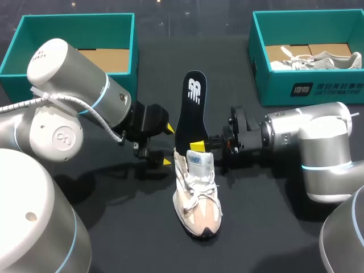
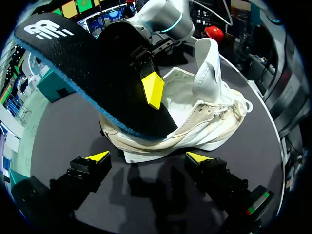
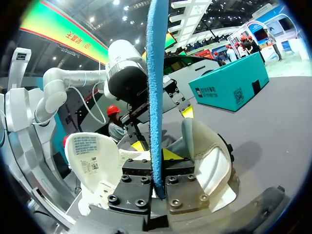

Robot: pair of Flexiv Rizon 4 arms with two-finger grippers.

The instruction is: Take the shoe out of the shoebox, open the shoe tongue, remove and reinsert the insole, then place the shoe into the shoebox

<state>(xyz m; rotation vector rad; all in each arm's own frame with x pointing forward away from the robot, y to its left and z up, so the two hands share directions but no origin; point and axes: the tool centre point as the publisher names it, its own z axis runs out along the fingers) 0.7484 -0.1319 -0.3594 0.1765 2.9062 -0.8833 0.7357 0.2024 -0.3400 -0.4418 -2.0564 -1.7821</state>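
R hand (image 1: 200, 147) pinches flat black, blue-edged insole (image 1: 190, 108) poking from pale laced shoe (image 1: 198, 199); L hand (image 1: 168, 145) spread.

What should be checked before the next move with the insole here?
1. Grip: right gripper shut on insole: ok.
2. Entry: insole's lower end sits in the shoe opening: ok.
3. Seating: insole flat inside: not ok, most of it sticks out.
4. Access: tongue pulled open: ok.
5. Clearance: left gripper open, beside the shoe, not touching: ok.
6. Destination: left shoebox has room: ok.
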